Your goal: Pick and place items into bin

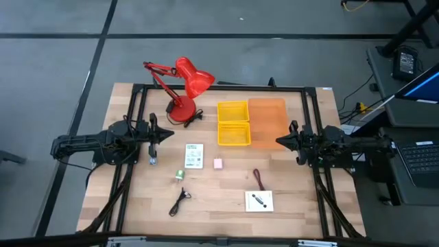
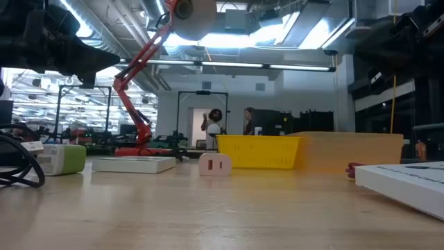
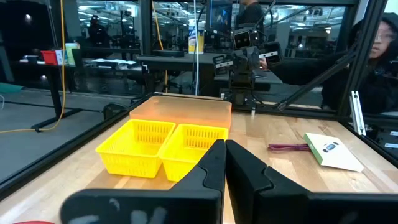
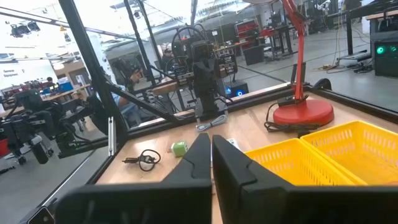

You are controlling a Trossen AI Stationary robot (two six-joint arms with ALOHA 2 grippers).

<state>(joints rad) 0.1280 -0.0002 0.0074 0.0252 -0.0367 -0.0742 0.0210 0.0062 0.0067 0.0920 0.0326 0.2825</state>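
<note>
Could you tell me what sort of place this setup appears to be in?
Most likely a robotics lab or workshop: a wooden table inside a black frame with two mounted arms, more robot rigs on benches behind, and an open industrial ceiling with strip lights.

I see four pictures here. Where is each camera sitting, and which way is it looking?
High view: above the table, looking straight down; both arms show, left gripper and right gripper shut.
Low view: at tabletop height, looking across at the yellow baskets.
Left wrist view: on the left arm, over its shut fingers, facing the right arm.
Right wrist view: on the right arm, facing the left arm.
Shared: the red lamp shows in the high and low views.
</note>
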